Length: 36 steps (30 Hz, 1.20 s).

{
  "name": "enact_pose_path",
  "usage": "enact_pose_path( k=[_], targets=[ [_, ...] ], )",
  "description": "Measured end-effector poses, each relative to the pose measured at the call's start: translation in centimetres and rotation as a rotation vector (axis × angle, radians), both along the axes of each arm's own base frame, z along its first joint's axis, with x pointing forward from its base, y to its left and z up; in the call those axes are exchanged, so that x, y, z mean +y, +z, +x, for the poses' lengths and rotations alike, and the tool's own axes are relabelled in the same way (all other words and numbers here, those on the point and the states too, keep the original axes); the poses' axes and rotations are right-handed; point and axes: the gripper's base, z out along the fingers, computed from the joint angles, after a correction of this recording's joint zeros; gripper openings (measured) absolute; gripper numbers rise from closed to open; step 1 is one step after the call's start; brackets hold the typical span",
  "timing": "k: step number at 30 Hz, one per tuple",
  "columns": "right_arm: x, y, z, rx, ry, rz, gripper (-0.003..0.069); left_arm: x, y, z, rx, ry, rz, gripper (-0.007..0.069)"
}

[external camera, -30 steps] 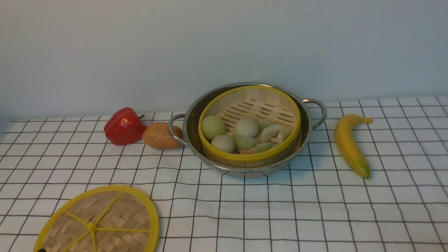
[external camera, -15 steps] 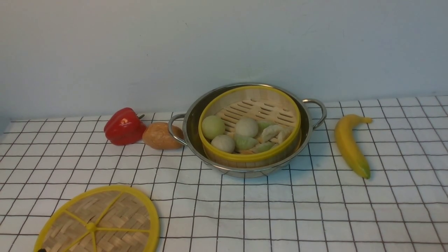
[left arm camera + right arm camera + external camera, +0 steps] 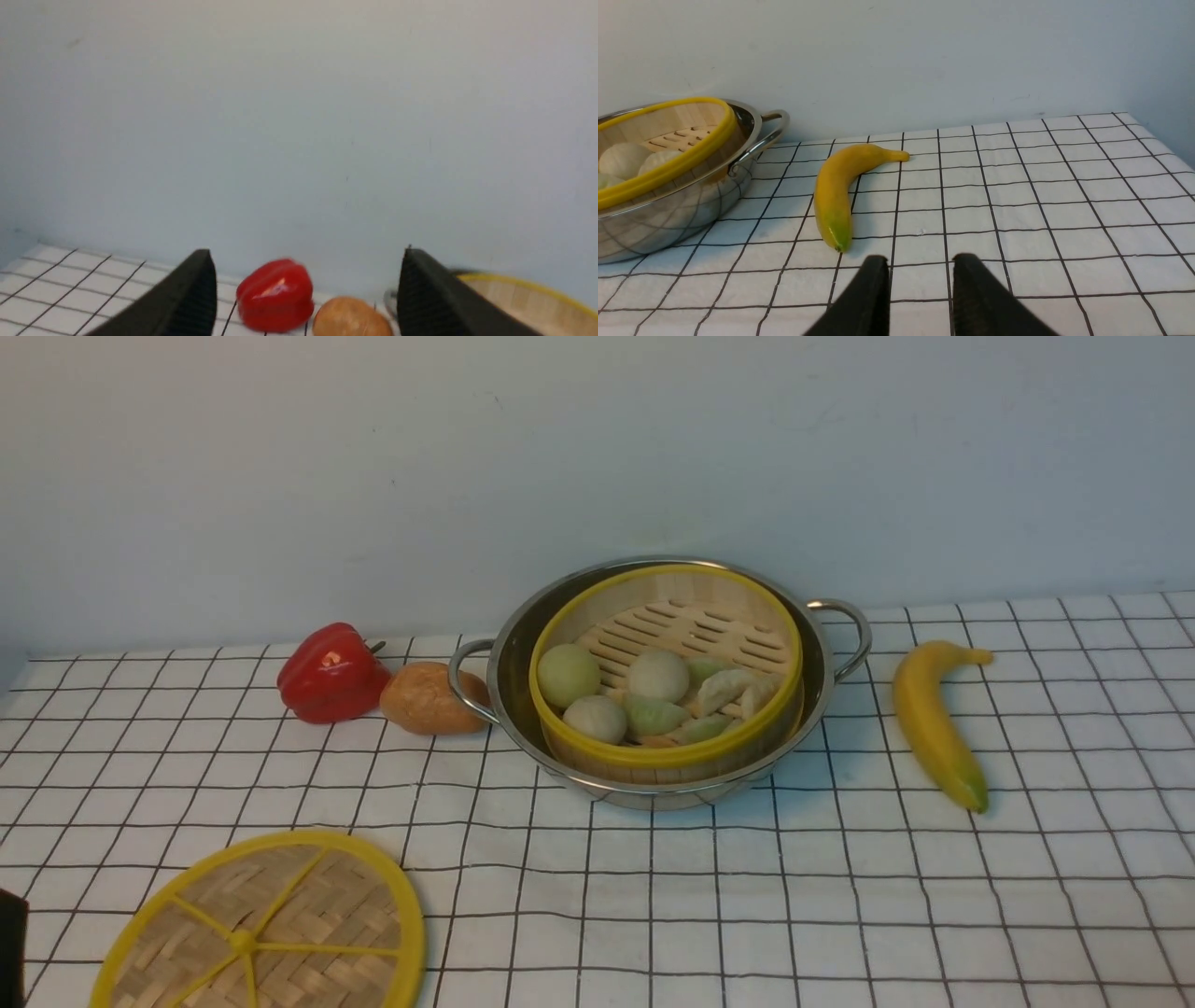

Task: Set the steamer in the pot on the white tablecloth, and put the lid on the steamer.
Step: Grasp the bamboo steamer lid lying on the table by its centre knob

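- The steamer (image 3: pixel 667 761) sits inside the pot (image 3: pixel 653 793) at the centre of the front view, so the step in hand looks to be fetching the lid (image 3: pixel 280 915), which lies flat on the white tablecloth (image 3: pixel 747 915) at lower left.
- The left gripper (image 3: pixel 306 252) is spread wide and empty. It would do best to pinch the lid's yellow rim or centre knob and carry it level.
- The right gripper (image 3: pixel 920 259) is slightly parted and holds nothing, well short of the banana (image 3: pixel 929 728).
- A red bell pepper (image 3: pixel 329 674) and a potato (image 3: pixel 431 698) lie left of the pot, beside its handle. Nothing seems to block the way from lid to pot.
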Motion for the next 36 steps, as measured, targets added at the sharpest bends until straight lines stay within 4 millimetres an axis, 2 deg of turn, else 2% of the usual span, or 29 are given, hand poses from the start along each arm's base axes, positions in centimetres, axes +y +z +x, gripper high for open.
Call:
enact_pose_path(
  k=[10,21,24,27,30,31,32,34,36],
  targets=[
    [0.0,0.0,0.0,0.000,0.000,0.000,0.0239,-0.3,-1.0,0.0,0.173,-0.049,-0.163,0.0482],
    [0.0,0.0,0.0,0.000,0.000,0.000,0.0240,-0.4,-0.8,0.0,0.169,-0.057,-0.213,0.0482],
    [0.0,0.0,0.0,0.000,0.000,0.000,0.0240,-0.5,1.2,-0.3,0.160,-0.070,-0.204,0.0482],
    [0.0,0.0,0.0,0.000,0.000,0.000,0.0240,-0.8,3.9,-0.4,0.254,-0.091,-0.162,0.0482],
    [0.0,0.0,0.0,0.000,0.000,0.000,0.0240,-1.1,6.2,0.2,0.465,-0.123,-0.082,0.0482],
    [0.0,0.0,0.0,0.000,0.000,0.000,0.0240,-1.1,6.3,0.4,0.495,-0.124,-0.075,0.0482],
    [0.0,0.0,0.0,0.000,0.000,0.000,0.0240,-1.3,7.4,1.1,0.685,-0.153,0.001,0.0482],
    [0.0,0.0,0.0,0.000,0.000,0.000,0.0240,-1.3,8.7,2.0,0.818,-0.176,0.067,0.0482],
    [0.0,0.0,0.0,0.000,0.000,0.000,0.0240,-1.2,9.7,3.7,0.981,-0.215,0.147,0.0482]
  ],
)
